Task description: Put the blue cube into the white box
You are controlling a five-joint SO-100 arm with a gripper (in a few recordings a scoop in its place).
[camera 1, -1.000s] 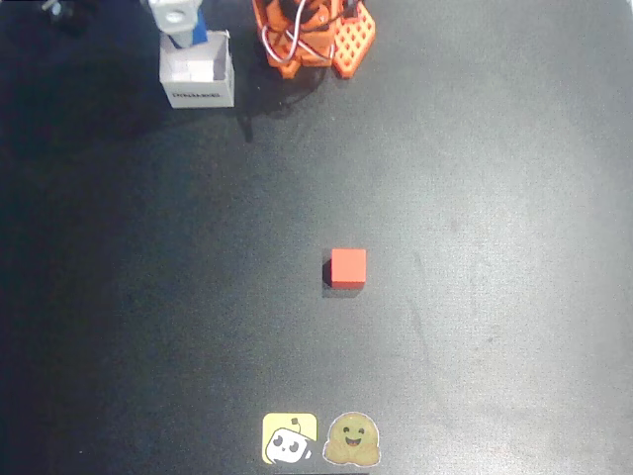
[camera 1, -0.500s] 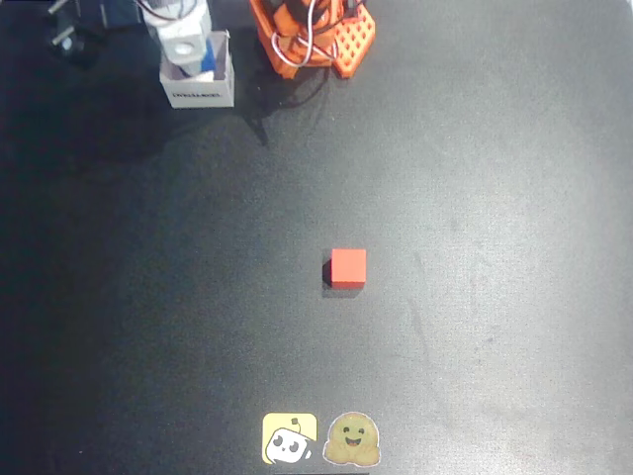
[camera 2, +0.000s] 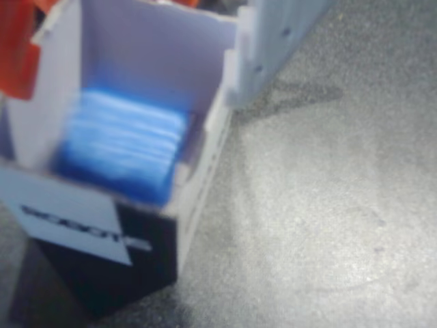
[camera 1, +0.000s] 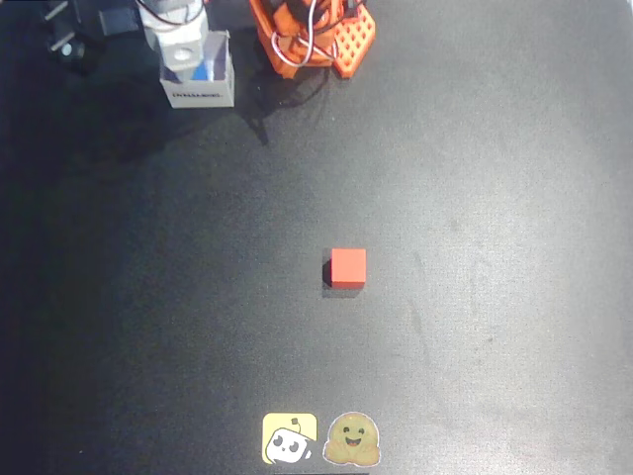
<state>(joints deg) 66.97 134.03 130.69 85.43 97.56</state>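
I see the blue cube (camera 2: 121,147) lying inside the white box (camera 1: 200,91) at the upper left of the overhead frame. My tool (camera 1: 178,35) hovers above it, its grip unclear. A red cube (camera 1: 348,267) sits mid-desk (camera 1: 495,247).

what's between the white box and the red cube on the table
Nothing: in the overhead view the stretch of dark table from the white box down to the red cube is bare.

White box (camera 1: 201,91): one line of dark print on its outer side wall, too blurred to read in the overhead and wrist views; surface (camera 1: 475,198), near edge: two picture stickers, yellow cartoon figure (camera 1: 289,438) and smiling tan face (camera 1: 353,439), neither bearing lettering.
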